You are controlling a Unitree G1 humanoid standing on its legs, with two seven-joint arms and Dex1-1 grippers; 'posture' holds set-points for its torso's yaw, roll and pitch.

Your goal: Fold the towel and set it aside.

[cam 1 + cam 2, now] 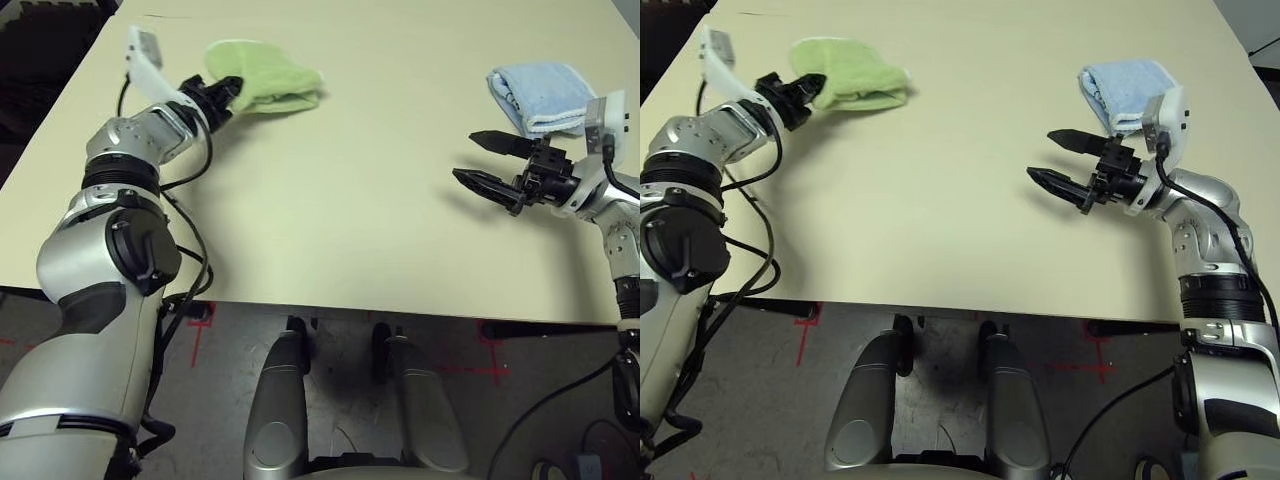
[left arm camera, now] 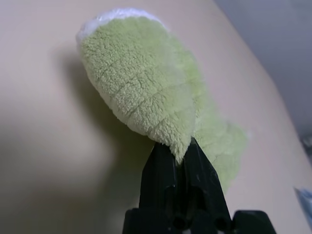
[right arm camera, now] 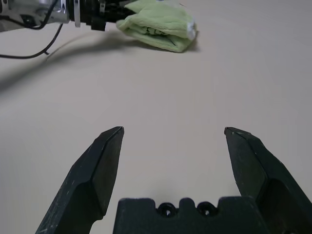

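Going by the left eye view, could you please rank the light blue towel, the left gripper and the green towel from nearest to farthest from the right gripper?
From the open right gripper:
1. Light blue towel, folded, just beyond it on the right side of the table.
2. Green towel, far across on the left side.
3. Left gripper, shut on that towel's left end, slightly farther still.

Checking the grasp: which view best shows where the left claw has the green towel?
Left wrist view: the left claw is shut on the edge of the green towel, seen close up. The eye views show the folded towel whole, grip small. The right wrist view shows it far off.
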